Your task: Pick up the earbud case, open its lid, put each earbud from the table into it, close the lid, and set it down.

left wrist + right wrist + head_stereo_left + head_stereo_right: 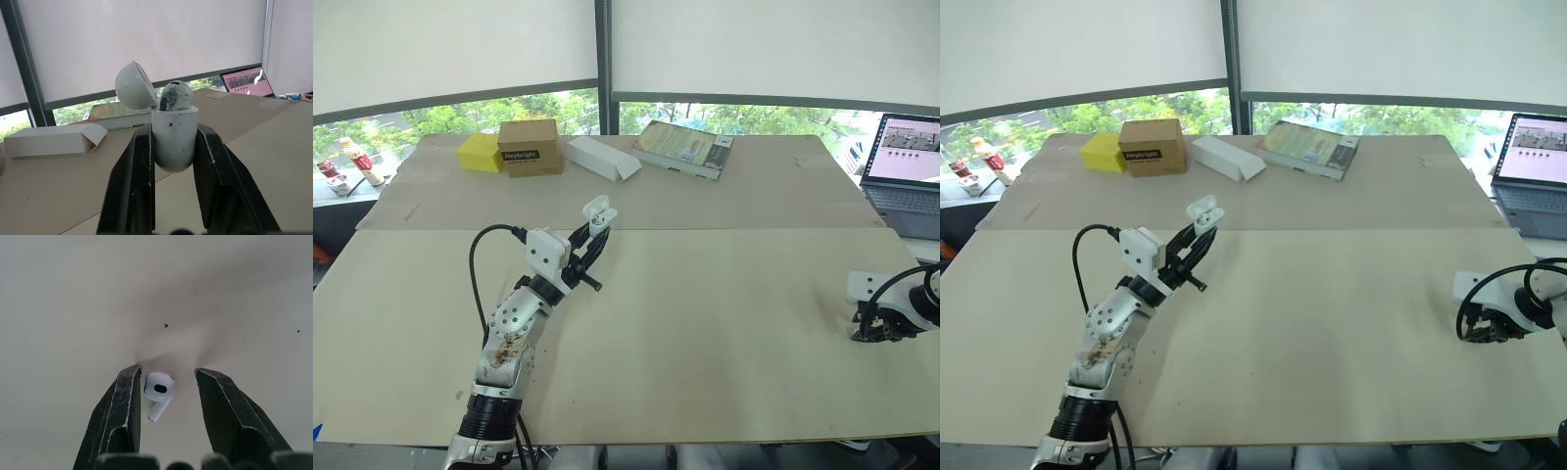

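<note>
Left gripper [591, 232] was clamped on the earbud case [174, 134], one black finger on each side of the body, holding it upright and raised off the table [705, 323]. The lid [134, 85] stood hinged open, tipped back to one side. One earbud [175, 95] sat in the case, its head showing above the rim.

Right gripper [167, 368] was down at the table surface, fingers spread. The second earbud [159, 387] lay on the table between the fingertips, closer to one finger than the other; contact could not be judged.

Beyond the left gripper lay a white carton [603, 159] and a brown box [530, 147]. A laptop [906, 166] stood beyond the right gripper.
</note>
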You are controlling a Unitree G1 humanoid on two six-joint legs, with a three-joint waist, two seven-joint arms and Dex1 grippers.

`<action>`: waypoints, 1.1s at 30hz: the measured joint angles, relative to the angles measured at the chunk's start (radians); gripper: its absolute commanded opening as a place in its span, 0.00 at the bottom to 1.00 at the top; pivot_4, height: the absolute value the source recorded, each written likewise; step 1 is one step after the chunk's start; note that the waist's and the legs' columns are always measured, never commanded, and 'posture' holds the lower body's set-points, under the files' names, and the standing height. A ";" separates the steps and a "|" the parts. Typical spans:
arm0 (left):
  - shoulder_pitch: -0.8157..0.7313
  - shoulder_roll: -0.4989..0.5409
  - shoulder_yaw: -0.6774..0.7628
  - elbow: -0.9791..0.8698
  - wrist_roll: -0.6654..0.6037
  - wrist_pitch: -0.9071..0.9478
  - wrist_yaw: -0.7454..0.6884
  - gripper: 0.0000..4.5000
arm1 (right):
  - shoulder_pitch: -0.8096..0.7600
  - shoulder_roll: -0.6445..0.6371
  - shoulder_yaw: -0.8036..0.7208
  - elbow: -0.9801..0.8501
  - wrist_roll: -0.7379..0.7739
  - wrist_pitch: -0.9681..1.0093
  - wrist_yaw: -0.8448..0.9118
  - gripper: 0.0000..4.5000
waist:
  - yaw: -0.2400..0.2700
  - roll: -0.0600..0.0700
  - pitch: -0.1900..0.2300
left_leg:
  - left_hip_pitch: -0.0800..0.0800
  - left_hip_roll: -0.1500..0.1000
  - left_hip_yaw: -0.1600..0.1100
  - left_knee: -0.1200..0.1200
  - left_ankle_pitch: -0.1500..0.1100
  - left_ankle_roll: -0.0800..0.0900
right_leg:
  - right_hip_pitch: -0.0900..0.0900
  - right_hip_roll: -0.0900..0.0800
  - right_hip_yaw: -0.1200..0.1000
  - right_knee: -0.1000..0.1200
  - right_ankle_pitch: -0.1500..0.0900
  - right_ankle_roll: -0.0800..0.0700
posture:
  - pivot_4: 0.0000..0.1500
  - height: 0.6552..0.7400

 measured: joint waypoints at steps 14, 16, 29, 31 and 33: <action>0.000 -0.001 -0.003 0.000 0.000 0.000 -0.002 0.13 | -0.002 -0.002 0.000 0.016 -0.027 -0.047 0.004 0.44 | 0.001 0.000 0.000 | 0.000 -0.001 0.000 0.000 0.000 0.000 | 0.000 -0.001 0.000 -0.001 0.000 0.001 | 1.00 1.00; 0.000 -0.001 -0.003 0.000 0.000 0.000 -0.002 0.13 | -0.003 -0.002 0.000 0.019 -0.027 -0.047 0.004 0.44 | 0.001 0.000 0.000 | 0.000 -0.001 0.000 0.000 0.000 0.000 | 0.001 -0.001 0.000 -0.001 0.000 0.001 | 1.00 1.00; 0.000 0.000 -0.002 0.000 0.000 0.000 -0.007 0.13 | -0.012 0.003 -0.012 0.055 -0.024 -0.005 0.008 0.44 | 0.001 0.000 0.000 | 0.000 -0.001 0.000 0.000 0.000 0.001 | 0.001 -0.001 0.000 -0.001 0.001 0.001 | 1.00 1.00; 0.000 0.000 -0.002 0.000 0.000 0.000 -0.007 0.13 | -0.009 0.008 -0.026 0.050 -0.021 -0.006 0.007 0.44 | -0.001 0.000 0.000 | 0.000 -0.001 0.000 0.000 0.000 0.001 | 0.001 -0.001 0.000 -0.001 0.001 0.001 | 1.00 1.00; -0.001 0.000 -0.002 0.000 0.000 0.000 -0.007 0.13 | 0.000 0.011 -0.041 0.044 -0.012 -0.010 0.007 0.44 | -0.002 0.000 0.000 | 0.000 -0.001 0.000 0.000 0.000 0.001 | 0.001 -0.001 0.001 -0.001 0.001 0.001 | 1.00 1.00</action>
